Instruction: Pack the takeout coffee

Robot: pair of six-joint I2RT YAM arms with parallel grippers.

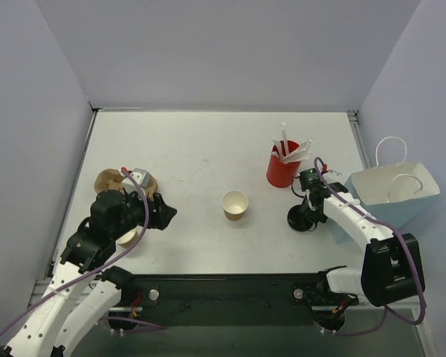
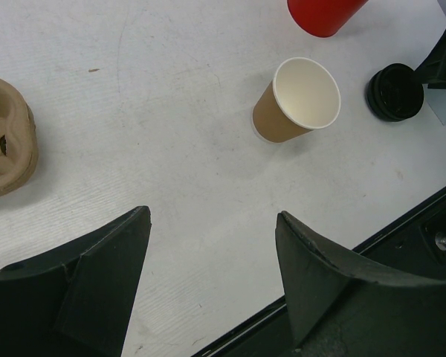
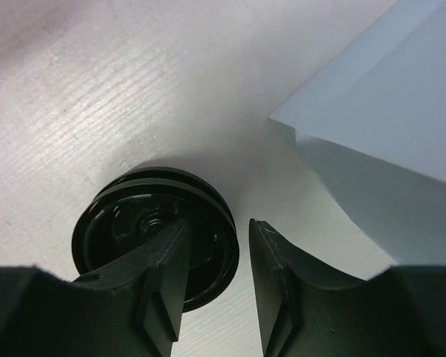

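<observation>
A tan paper cup (image 1: 235,204) (image 2: 297,100), white inside, stands upright and open-topped mid-table. A round black lid (image 1: 301,220) (image 2: 394,91) (image 3: 119,223) lies apart from it on the table, to its right. No takeout coffee with its lid on is in view. My right gripper (image 1: 306,216) (image 3: 218,223) is down at the lid, one finger over the lid's inside and the other outside the rim with a gap left. My left gripper (image 1: 167,212) (image 2: 212,213) hovers open over bare table left of the cup, holding nothing.
A light blue paper bag (image 1: 394,193) (image 3: 386,97) with white handles stands just right of the lid. A red cup of white straws (image 1: 282,172) (image 2: 323,15) is behind the lid. A brown pulp cup carrier (image 1: 108,181) (image 2: 4,137) sits at the left. Another cup (image 1: 126,238) shows under the left arm.
</observation>
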